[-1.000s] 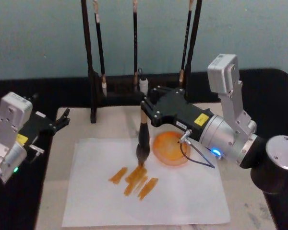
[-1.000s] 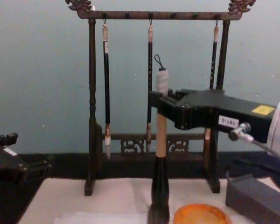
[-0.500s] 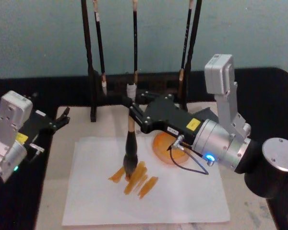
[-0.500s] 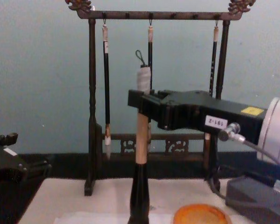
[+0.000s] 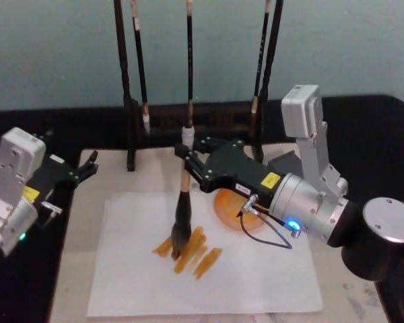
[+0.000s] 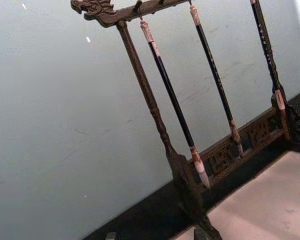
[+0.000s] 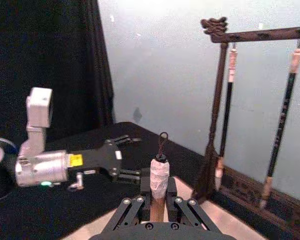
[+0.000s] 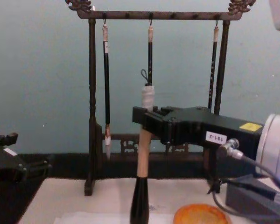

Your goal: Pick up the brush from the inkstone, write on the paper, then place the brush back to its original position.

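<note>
You're looking at a pale teal wall (image 5: 54, 54) behind the beige table (image 5: 81, 202).
A dark wooden brush rack (image 8: 92, 93) is standing before it, three thin brushes (image 8: 105, 84) are hanging from its rail, and black cloth (image 5: 377, 128) is running along the wall's foot.

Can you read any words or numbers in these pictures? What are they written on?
"181-2", slightly blurred: white label on the right gripper.
The yellow sticker on the right gripper: too small to read.
The yellow sticker on the left gripper: too small to read.
The orange strokes on the paper: brush marks, not letters.
</note>
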`<state>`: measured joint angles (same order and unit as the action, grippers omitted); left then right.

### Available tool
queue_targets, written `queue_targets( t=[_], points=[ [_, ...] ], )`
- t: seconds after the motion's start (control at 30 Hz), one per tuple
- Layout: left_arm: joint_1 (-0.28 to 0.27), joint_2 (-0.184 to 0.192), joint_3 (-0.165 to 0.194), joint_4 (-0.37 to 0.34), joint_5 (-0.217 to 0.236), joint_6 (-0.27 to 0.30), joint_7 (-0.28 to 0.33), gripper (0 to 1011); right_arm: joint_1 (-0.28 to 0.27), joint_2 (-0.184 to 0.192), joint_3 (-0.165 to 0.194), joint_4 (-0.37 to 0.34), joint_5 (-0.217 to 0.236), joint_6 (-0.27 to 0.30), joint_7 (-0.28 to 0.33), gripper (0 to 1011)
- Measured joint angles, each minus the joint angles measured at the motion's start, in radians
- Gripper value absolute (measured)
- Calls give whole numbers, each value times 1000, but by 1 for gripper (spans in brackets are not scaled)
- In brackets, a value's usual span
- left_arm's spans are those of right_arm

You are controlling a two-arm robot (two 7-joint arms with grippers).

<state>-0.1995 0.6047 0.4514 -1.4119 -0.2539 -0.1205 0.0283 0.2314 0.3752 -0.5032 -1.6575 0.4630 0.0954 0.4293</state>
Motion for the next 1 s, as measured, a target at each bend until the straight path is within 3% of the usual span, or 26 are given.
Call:
queue_targets(
  t=[0.47, 1.0],
  points=[
    [0, 0, 0, 0, 0, 0, 0, 1010, 1, -7, 31, 37, -50, -27, -44, 186],
    [0, 0, 0, 0, 0, 0, 0, 1010, -6, -15, 49, 37, -60, -27, -37, 186]
  ],
)
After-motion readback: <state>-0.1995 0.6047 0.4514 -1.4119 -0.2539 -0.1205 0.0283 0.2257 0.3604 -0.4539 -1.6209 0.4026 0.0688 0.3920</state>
